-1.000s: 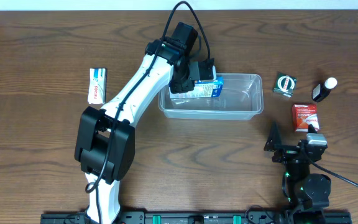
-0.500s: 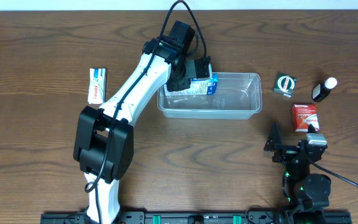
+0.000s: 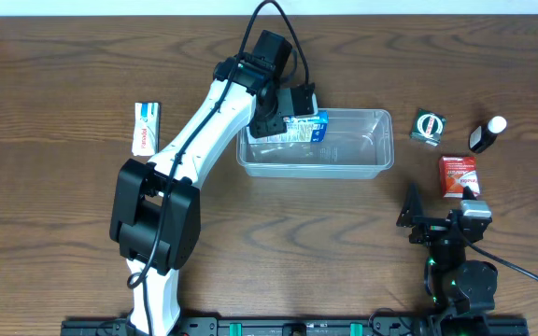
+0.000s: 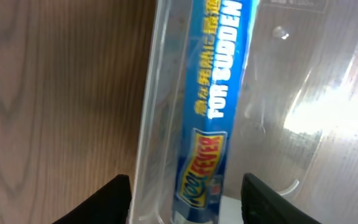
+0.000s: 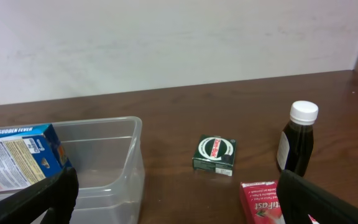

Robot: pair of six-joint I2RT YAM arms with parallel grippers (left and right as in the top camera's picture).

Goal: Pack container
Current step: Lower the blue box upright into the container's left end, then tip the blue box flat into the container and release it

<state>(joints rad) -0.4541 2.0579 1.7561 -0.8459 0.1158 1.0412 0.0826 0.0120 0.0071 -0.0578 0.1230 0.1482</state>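
The clear plastic container (image 3: 355, 151) lies at the middle of the table. A blue and white box (image 3: 308, 129) stands on edge inside its left end. My left gripper (image 3: 290, 110) is over that end. In the left wrist view its jaws (image 4: 188, 200) are open, with a gap on both sides of the blue box (image 4: 215, 99). They straddle the box and the container's wall (image 4: 149, 124). My right gripper (image 3: 440, 202) is open and empty at the near right. The right wrist view shows the container (image 5: 120, 163) and the blue box (image 5: 17, 154).
A white and red box (image 3: 146, 128) lies at the far left. Right of the container are a green box (image 3: 429, 125), a dark bottle with a white cap (image 3: 486, 134) and a red box (image 3: 458, 175). They also show in the right wrist view: green box (image 5: 214, 154), bottle (image 5: 298, 140), red box (image 5: 263, 202).
The left gripper moved slightly left with the blue box, and the container shifted a little left. The left gripper was opening in the last half second. The right arm is still.
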